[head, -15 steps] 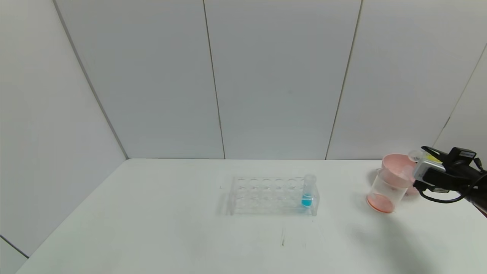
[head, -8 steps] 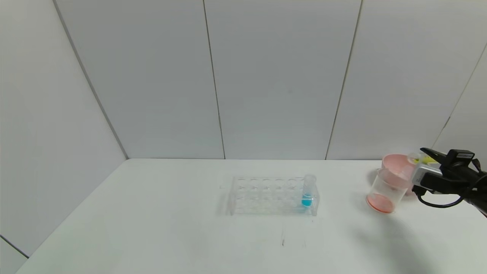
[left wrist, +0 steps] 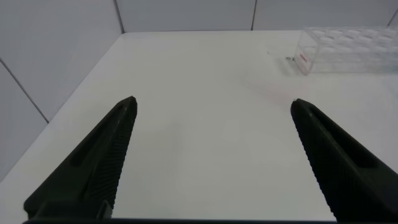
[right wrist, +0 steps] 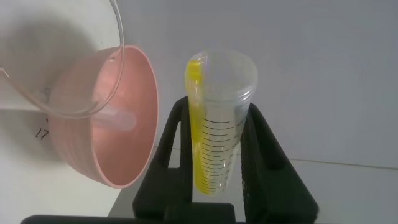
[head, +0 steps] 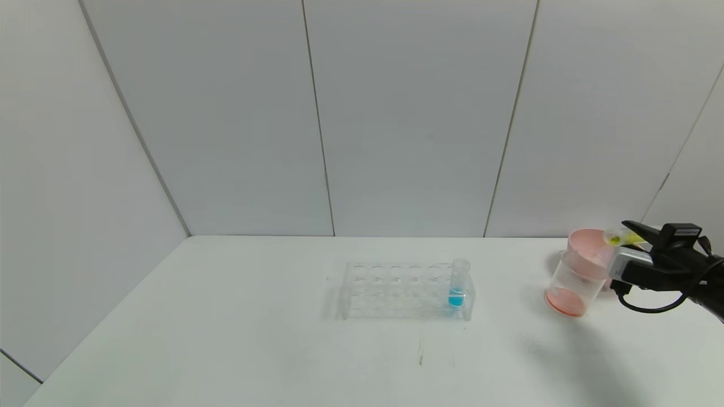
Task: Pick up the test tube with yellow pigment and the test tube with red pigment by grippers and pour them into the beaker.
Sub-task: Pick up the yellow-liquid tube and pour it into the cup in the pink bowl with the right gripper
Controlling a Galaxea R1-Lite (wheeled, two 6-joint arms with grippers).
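At the right edge of the table point(head: 226, 339), we see the right pincer point(head: 621, 237) pinching the test tube with yellow pigment point(head: 619, 237). In the head view the tube lies nearly level, its flared rim pointing toward the middle of the table and hanging over the pink bowl point(head: 588, 243). In the right wrist view the tube point(right wrist: 214, 124) sits between the two black fingers point(right wrist: 174, 149), with a streak of yellow liquid running along one side of it up to the rim.

The beaker point(head: 574, 282) stands near the right edge of the table, just in front of the pink bowl and touching or overlapping it in the head view. A shallow layer of orange-red liquid covers its bottom. In the right wrist view the beaker's clear rim point(right wrist: 74, 74) lies in front of the bowl point(right wrist: 124, 143), and a clear tube point(right wrist: 115, 117) rests inside the bowl; we cannot tell whether any liquid is left in it.

The clear rack point(head: 404, 289) stands in the middle of the table, with the tube with blue liquid point(head: 458, 285) upright in its right end.

The left pincer point(left wrist: 211, 155) hovers over the left part of the table, its fingers spread wide with nothing between them; one end of the rack point(left wrist: 348, 42) shows beyond them.
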